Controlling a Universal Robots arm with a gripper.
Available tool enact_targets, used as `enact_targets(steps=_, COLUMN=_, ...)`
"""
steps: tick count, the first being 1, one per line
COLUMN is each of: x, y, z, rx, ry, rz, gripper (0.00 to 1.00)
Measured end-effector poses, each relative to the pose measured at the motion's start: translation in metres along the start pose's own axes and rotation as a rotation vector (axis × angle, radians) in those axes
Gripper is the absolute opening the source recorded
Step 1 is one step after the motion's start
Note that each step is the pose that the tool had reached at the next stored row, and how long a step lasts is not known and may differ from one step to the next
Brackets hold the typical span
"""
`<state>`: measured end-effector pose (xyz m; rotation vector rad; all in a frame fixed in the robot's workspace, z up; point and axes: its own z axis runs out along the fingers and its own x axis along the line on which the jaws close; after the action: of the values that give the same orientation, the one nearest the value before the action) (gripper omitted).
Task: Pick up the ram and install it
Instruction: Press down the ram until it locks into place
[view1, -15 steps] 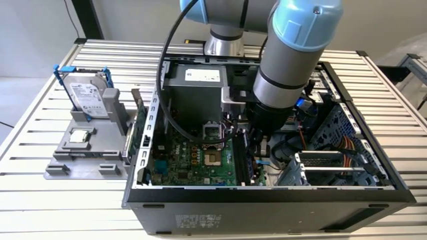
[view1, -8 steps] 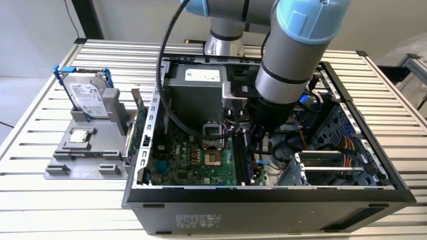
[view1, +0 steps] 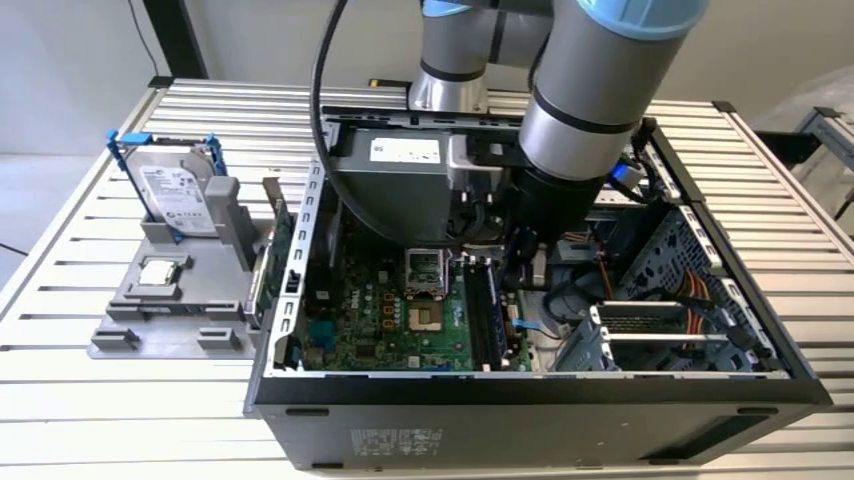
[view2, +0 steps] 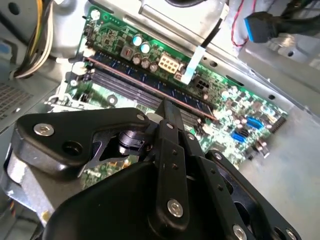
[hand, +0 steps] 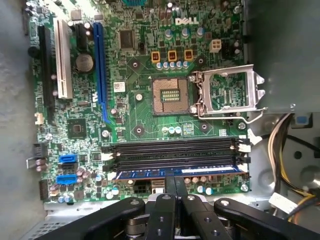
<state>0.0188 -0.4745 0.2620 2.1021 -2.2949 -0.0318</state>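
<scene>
The ram (hand: 150, 173) is a long thin stick standing on edge in the memory slot nearest my gripper, on the green motherboard (hand: 130, 105). In the second wrist view the ram (view2: 125, 76) shows a reddish top edge. My gripper (hand: 175, 186) is shut, its two black fingers pressed together. Its tips sit right at the ram's upper edge, near mid-length, as the gripper (view2: 167, 107) also shows in the second wrist view. I cannot tell whether the tips touch the ram. Two black slots (hand: 170, 150) beside it are bare. In the exterior view the arm (view1: 587, 110) reaches down into the open computer case.
The open processor socket (hand: 170, 95) and its raised metal frame (hand: 227, 92) lie beyond the slots. Cables (hand: 285, 150) hang at the board's end. Outside the case, a grey fixture (view1: 120, 340) holds the hard drive (view1: 174, 190) and the processor chip (view1: 160, 270).
</scene>
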Motion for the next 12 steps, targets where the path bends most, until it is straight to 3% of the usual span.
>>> enact_targets(steps=5, x=0.0, y=0.0003, z=-0.0083, rx=-0.005, ry=0.0019, rz=0.0, gripper=0.0)
enact_targets(steps=12, x=0.0001, y=0.0003, z=-0.0085, rx=-0.0224, ry=0.0035, rz=0.0, gripper=0.0)
